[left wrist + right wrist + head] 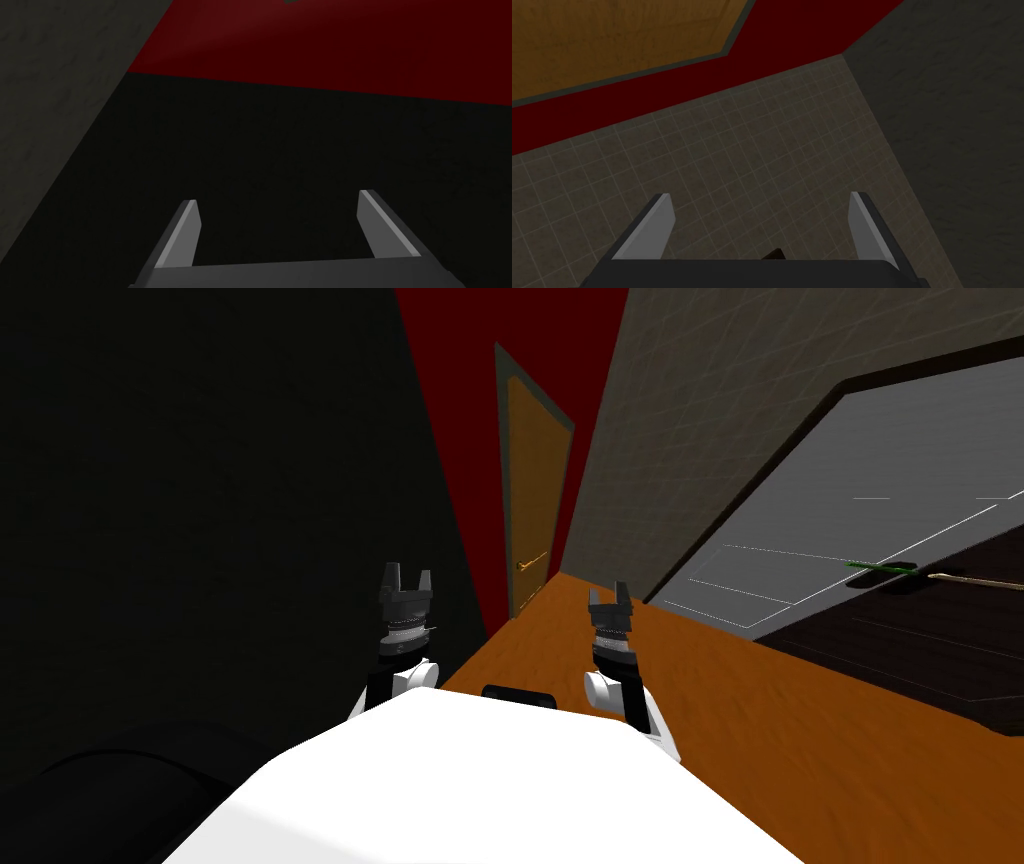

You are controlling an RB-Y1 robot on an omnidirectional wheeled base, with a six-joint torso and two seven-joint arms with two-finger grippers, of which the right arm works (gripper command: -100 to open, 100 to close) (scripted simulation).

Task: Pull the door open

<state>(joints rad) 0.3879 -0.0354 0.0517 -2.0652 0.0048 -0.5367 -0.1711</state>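
Both claws hang just ahead of me, low over the start of a corridor. The left claw (406, 581) is spread, its two blades well apart with nothing between them (277, 197), and it sits close beside the dark left wall (200, 538). The right claw (609, 593) is spread too and grips nothing (762, 195). It stands over the orange floor (800, 738), nearer the tiled right wall (720, 398).

The floor runs forward as a narrowing strip between those two walls, with bare room ahead of both claws up to the red end wall (450, 408). The dark wall's edge meets the red wall in a straight line just beyond the left claw.

The brown door (530, 478) stands in that red wall at the corridor's end, straight ahead and well apart from both claws. It lies flush in a grey frame (500, 438) and carries a gold lever (532, 562) low on its left side. In the right wrist view a corner of the same door (612, 40) shows with its frame edge beside the red wall.

On the right, the tiled wall holds a grey panelled leaf (860, 478) inside a dark frame (740, 493). A dark brown panel (900, 648) lies along its lower edge. A green lever (882, 569) sits where the two meet, with a thin gold lever (975, 582) just beside it. Whether those panels are one door or two I cannot tell.
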